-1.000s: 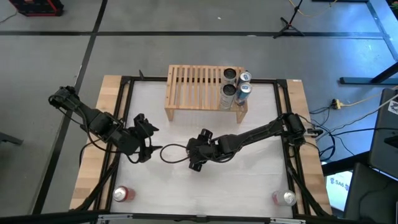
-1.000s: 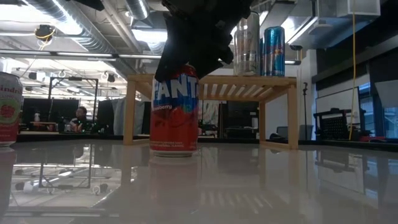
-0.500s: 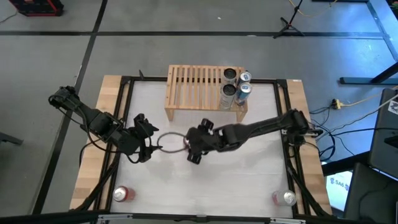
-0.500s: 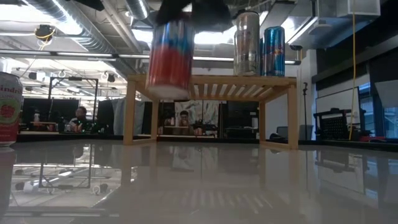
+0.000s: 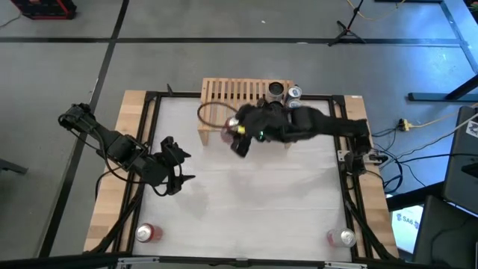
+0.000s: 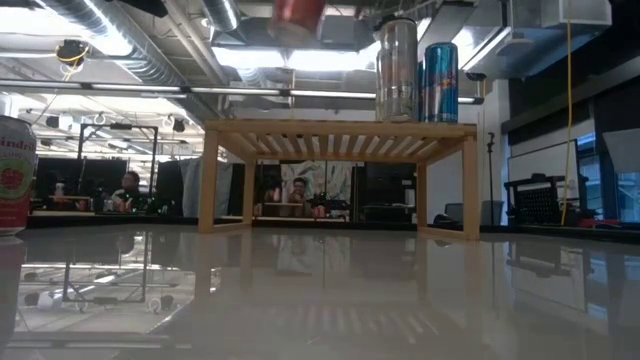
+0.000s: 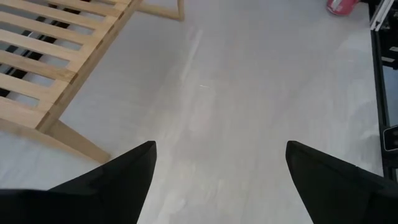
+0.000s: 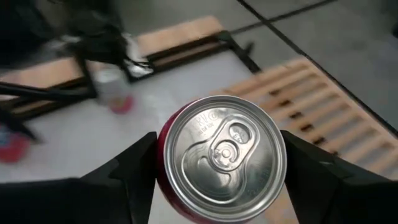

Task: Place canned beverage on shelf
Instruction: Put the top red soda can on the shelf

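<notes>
A red canned beverage (image 8: 221, 155) hangs in my right gripper (image 8: 217, 135), which is shut on it. In the high view that gripper (image 5: 237, 138) is above the near left part of the shelf (image 5: 239, 101), a low light-wood slatted rack at the table's far edge. The low view shows only the can's bottom (image 6: 297, 10), higher than the shelf top (image 6: 340, 128). Two silver cans (image 6: 397, 70) and two blue cans (image 6: 440, 80) stand on the shelf's right end. My left gripper (image 5: 178, 169) waits open at the table's left. My right gripper pinches the red can's side wall just under the top rim (image 8: 166, 186) between its two fingers, one on each side. The fingers slant down toward the table's left. The can is upright, lid up, lifted clear of both table and shelf.
A pink can (image 5: 146, 233) stands at the near left corner and another can (image 5: 342, 237) at the near right corner. The shelf's left and middle slats (image 7: 50, 62) are bare. The white tabletop (image 5: 246, 202) lies between the arms.
My right gripper has risen from the table's middle with the red can and gone toward the far edge, to above the shelf's near left part. The can, which stood on the table a second ago, is lifted clear and stays upright.
</notes>
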You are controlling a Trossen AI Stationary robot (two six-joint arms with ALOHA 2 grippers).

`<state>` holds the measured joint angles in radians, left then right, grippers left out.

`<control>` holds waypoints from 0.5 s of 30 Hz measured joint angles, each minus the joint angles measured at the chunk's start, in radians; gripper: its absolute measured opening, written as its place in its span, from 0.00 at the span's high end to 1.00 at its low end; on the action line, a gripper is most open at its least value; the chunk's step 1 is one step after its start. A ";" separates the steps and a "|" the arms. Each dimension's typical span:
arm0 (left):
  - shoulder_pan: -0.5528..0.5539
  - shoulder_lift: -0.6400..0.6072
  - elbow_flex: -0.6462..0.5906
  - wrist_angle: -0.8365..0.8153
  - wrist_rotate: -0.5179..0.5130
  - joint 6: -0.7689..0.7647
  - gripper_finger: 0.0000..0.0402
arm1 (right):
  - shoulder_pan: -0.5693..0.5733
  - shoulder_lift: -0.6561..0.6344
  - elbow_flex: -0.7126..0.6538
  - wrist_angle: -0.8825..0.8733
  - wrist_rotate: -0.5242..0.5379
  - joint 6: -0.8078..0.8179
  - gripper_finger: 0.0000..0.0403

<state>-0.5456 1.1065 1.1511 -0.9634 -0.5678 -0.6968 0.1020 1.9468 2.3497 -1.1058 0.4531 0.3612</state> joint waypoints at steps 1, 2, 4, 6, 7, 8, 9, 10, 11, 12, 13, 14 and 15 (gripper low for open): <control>0.000 0.000 0.000 0.001 0.000 0.000 0.13 | -0.018 -0.011 -0.009 -0.019 -0.001 -0.001 0.35; 0.000 0.000 0.000 0.000 0.000 0.000 0.13 | -0.037 -0.012 -0.012 -0.040 -0.005 -0.001 0.35; 0.000 0.000 0.000 0.001 0.000 0.000 0.13 | -0.071 -0.012 -0.014 -0.062 -0.005 -0.002 0.35; 0.000 0.000 0.000 0.003 0.000 0.000 0.13 | -0.102 -0.012 -0.014 -0.069 0.001 -0.008 0.35; 0.000 0.000 0.000 0.004 0.000 0.000 0.13 | -0.118 -0.013 -0.014 -0.072 0.002 -0.019 0.35; 0.000 0.000 0.000 0.004 0.000 0.000 0.13 | -0.134 -0.014 -0.014 -0.074 -0.002 -0.026 0.35; 0.000 0.000 0.000 0.005 0.000 0.000 0.13 | -0.151 -0.014 -0.014 -0.077 -0.008 -0.031 0.35; 0.000 0.000 0.000 0.007 0.000 0.000 0.13 | -0.167 -0.012 -0.014 -0.083 -0.012 -0.032 0.35; 0.000 0.000 0.000 0.008 0.000 0.000 0.13 | -0.185 -0.010 -0.014 -0.090 -0.019 -0.033 0.35; 0.000 0.000 0.000 0.007 0.000 0.000 0.13 | -0.201 -0.008 -0.014 -0.098 -0.023 -0.033 0.35; 0.000 0.000 0.000 0.008 0.000 0.000 0.13 | -0.217 -0.007 -0.014 -0.106 -0.026 -0.036 0.35; 0.000 0.000 0.000 0.008 0.000 -0.001 0.13 | -0.232 -0.006 -0.014 -0.113 -0.026 -0.045 0.35; 0.000 0.000 0.000 0.008 0.000 -0.001 0.13 | -0.246 -0.006 -0.014 -0.117 -0.026 -0.055 0.35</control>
<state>-0.5453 1.1064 1.1507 -0.9554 -0.5682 -0.6982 -0.1440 1.9404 2.3360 -1.2228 0.4271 0.3065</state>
